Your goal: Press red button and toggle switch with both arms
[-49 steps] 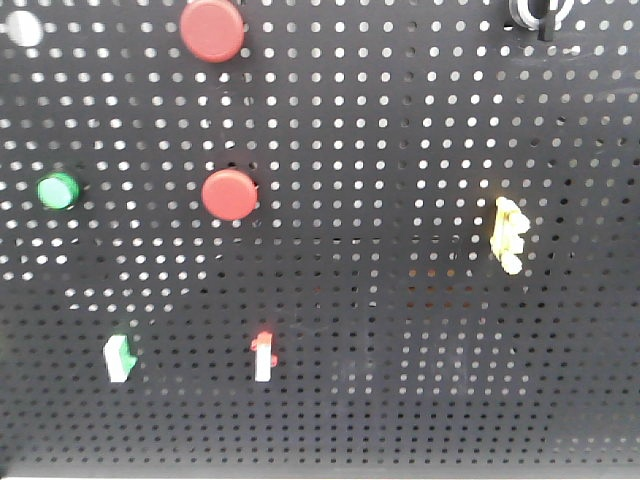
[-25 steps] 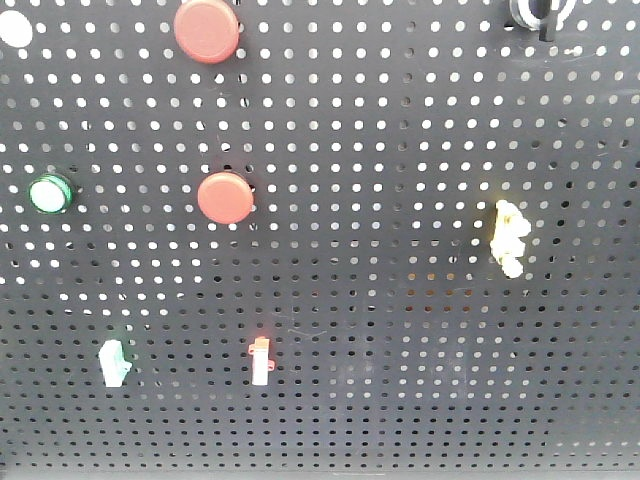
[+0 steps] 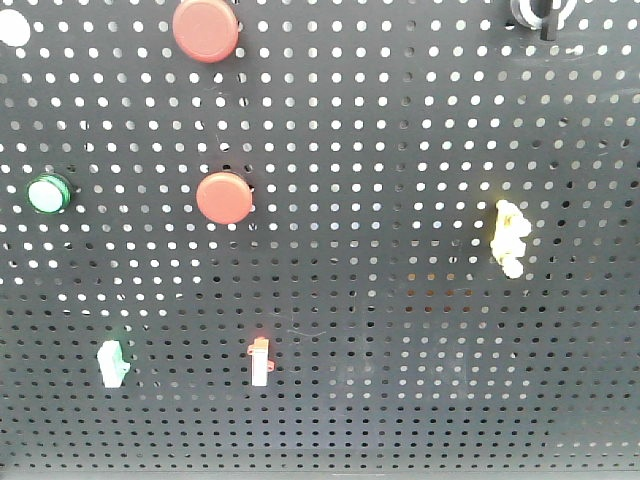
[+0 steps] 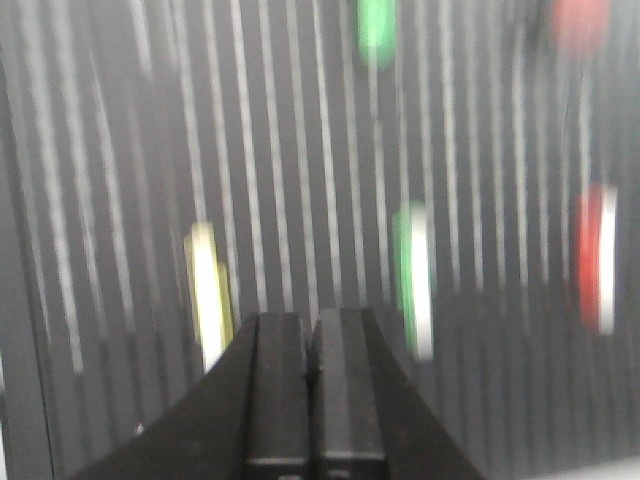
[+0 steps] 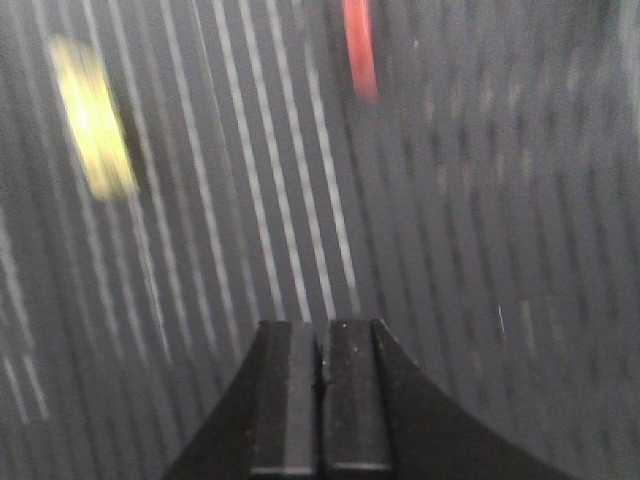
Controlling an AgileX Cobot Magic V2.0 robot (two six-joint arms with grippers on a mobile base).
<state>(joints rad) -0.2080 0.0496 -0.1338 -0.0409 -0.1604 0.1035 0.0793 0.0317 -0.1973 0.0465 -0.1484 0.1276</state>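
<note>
The red button (image 3: 205, 30), the larger of two, sits at the top of the black pegboard (image 3: 400, 150). The toggle switch (image 3: 540, 12) is cut off by the top right edge. Neither arm shows in the front view. My left gripper (image 4: 310, 325) is shut and empty, pointing at the board; the view is streaked with motion blur. My right gripper (image 5: 323, 330) is shut and empty, also facing the blurred board. A red streak (image 5: 358, 45) shows above it; I cannot tell which button it is.
On the board are a smaller red button (image 3: 223, 197), a green round button (image 3: 48, 193), a yellow lumpy switch (image 3: 511, 238), a white red-tipped switch (image 3: 260, 360) and a green-white switch (image 3: 112, 362). Blurred green (image 4: 415, 280) and red (image 4: 598, 260) shapes show in the left wrist view.
In the front view the things on the left of the board have shifted slightly left, most of it over the first half second. No gripper appears there.
</note>
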